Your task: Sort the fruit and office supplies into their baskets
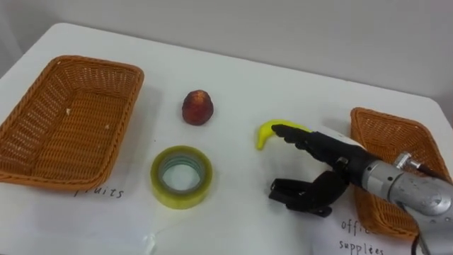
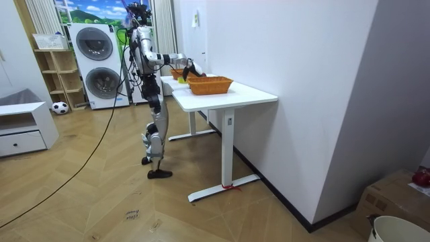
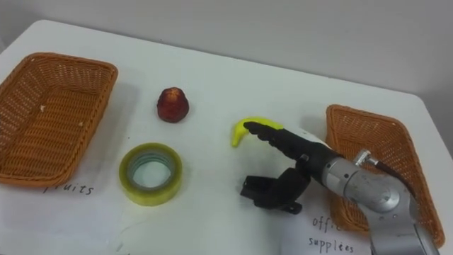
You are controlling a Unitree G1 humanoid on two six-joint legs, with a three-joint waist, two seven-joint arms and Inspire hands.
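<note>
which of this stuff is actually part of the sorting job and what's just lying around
Part of the job:
left basket
right basket
red fruit
banana
tape roll
right hand, open at the banana

Just lying about, in the room view:
washing machines
ball on the floor
white drawer unit
cardboard box

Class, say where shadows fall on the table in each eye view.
Left eye view: soft shadow under the right hand and beside the tape roll; right eye view: faint shadow beside the left basket on the white table.
</note>
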